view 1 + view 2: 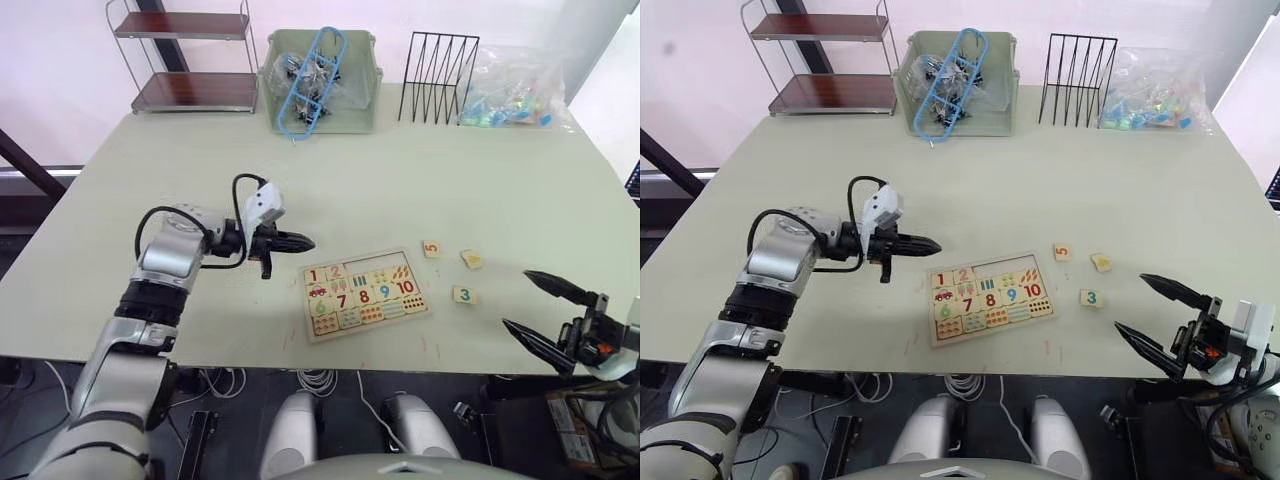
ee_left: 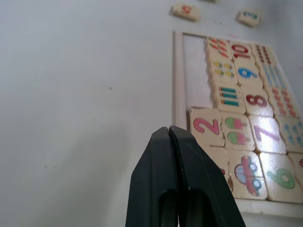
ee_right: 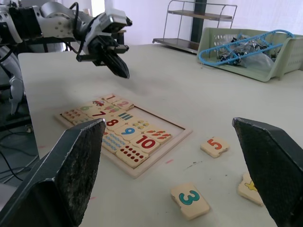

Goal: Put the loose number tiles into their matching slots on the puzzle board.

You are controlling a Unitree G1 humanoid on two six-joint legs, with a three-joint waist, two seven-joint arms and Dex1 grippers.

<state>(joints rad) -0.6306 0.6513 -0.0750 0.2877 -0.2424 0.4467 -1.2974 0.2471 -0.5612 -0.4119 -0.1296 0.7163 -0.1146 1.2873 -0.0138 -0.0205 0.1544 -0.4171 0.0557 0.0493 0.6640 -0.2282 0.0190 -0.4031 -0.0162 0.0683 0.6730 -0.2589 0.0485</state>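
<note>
Right gripper (image 1: 545,308) gaped wide at the table's (image 1: 200,160) five o'clock; left gripper (image 1: 300,242), pinched empty, hovered at the board's (image 1: 365,293) ten o'clock.

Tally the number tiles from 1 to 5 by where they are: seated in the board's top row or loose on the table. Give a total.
Seated in the pale wooden puzzle board: 2, the red 1 tile and the pink 2 tile.
Loose on the table: 3, the orange 5 tile, the yellow-printed tile and the teal 3 tile.
Total: 5.
</note>
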